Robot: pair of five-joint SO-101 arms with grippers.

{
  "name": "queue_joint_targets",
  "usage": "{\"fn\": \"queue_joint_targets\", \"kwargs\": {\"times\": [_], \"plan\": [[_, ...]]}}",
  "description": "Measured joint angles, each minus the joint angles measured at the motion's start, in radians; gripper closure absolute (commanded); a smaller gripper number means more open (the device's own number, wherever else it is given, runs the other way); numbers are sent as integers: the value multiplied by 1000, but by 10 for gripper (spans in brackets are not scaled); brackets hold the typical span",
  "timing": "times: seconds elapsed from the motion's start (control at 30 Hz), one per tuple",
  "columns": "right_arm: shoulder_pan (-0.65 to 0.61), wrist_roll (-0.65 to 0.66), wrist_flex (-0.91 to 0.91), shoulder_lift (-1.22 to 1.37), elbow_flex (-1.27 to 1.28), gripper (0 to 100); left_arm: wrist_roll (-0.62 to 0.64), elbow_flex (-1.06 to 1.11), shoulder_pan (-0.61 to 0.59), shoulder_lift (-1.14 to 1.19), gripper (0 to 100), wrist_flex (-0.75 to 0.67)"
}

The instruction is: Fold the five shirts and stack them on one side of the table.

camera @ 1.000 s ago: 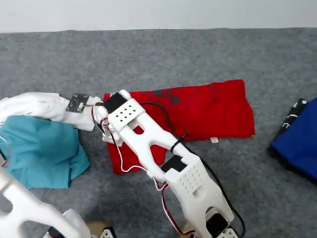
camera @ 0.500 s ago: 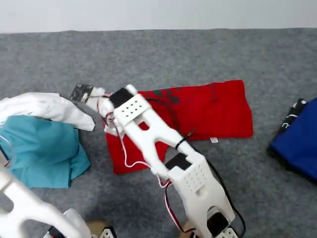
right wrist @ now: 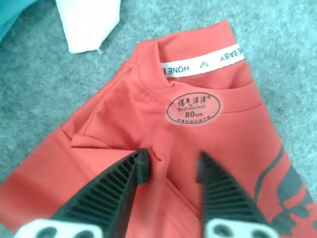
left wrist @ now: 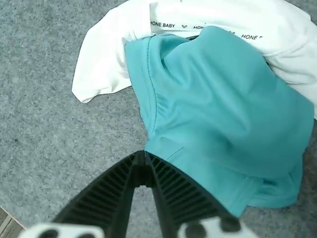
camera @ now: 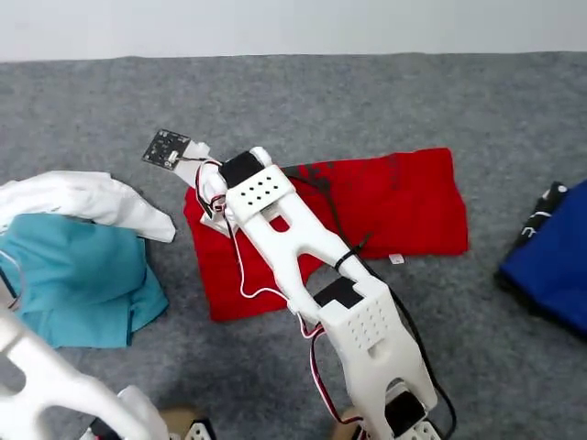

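The right gripper (right wrist: 168, 167) holds its ribbed black fingers (right wrist: 130, 186) spread apart, low over the red shirt (right wrist: 213, 148) just below the neckline. The cloth between them lies flat, with one small raised crease beside a finger, and nothing is pinched.

The shirt is a thin, soft knit with a white printed neck band (right wrist: 203, 63). A pale oval label (right wrist: 193, 109) sits just below the neck opening, and a dark graphic (right wrist: 285, 193) runs across the front. In the high view it lies lengthwise in the middle of the table as a rough rectangle. Its collar end is under the tip of the white right arm (camera: 303, 252), and the near corner there is rumpled and sagging outward.

The left gripper (left wrist: 145, 166) has its fingers pressed together, the tips meeting in the air, well above the teal shirt (left wrist: 223, 114). No cloth is caught. The teal fabric is smooth and loosely bunched, and it overlaps a crumpled white shirt (left wrist: 111, 54). Both lie at the left edge of the table in the high view.

A blue shirt (camera: 555, 261) lies at the right edge, well apart from the red one, with a dark piece (camera: 548, 203) touching it. The table cover (camera: 367, 101) is coarse, speckled grey felt.
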Motion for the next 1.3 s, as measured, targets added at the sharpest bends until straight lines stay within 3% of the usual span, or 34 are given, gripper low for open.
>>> {"fn": "queue_joint_targets", "kwargs": {"times": [0.4,0.63,0.93,1.13,1.3], "plan": [[106,-25,265,-29,-75,772,0,0,0,0,998,-31],[129,-167,404,-29,-75,772,0,58,58,-2,998,-37],[146,-199,367,52,-86,777,18,64,78,-2,998,-37],[187,-199,310,97,-86,930,18,64,78,-2,998,-37],[187,-199,310,100,-86,970,18,64,78,-2,998,-37]]}}
